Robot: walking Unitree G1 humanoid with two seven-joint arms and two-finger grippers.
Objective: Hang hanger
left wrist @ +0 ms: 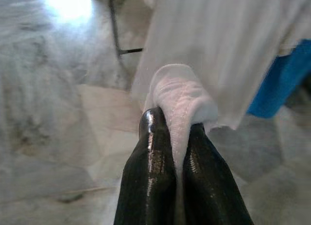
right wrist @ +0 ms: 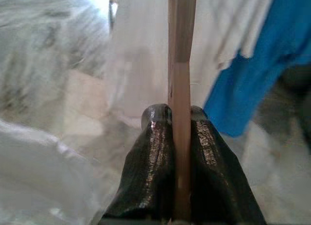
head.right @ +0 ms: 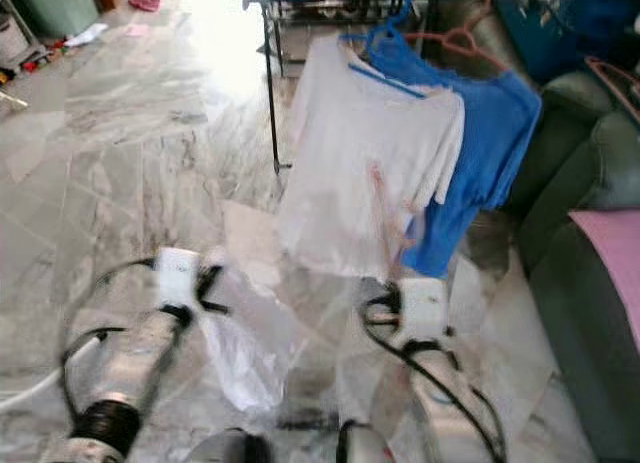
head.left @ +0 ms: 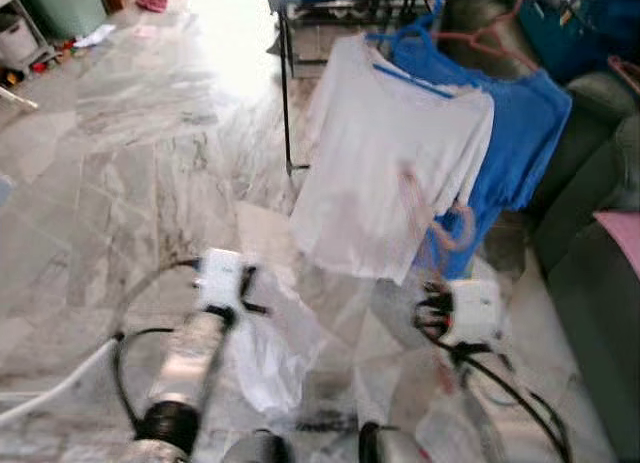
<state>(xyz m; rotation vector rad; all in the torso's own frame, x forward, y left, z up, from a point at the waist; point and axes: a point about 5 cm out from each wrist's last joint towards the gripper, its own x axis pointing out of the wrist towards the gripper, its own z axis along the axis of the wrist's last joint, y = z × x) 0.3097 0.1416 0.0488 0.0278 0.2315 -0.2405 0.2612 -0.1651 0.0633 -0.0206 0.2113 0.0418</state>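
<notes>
Right hand (right wrist: 180, 119) clamped on pink hanger (right wrist: 181, 64), held up just in front of the white shirt (head.left: 385, 173) hanging on the rack (head.left: 287, 83). Left hand (left wrist: 174, 128) pinches white cloth (left wrist: 180, 96), low, near that shirt's hem.

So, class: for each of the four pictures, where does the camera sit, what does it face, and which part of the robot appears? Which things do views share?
Left eye: on the head, looking down at the marble floor and white shirt; both arms show.
Right eye: same head, same scene, with the blue shirt.
Left wrist: along the left gripper, shut on white cloth.
Right wrist: along the right gripper, shut on a pink hanger.
Shared: both wrist views show both hanging shirts.
</notes>
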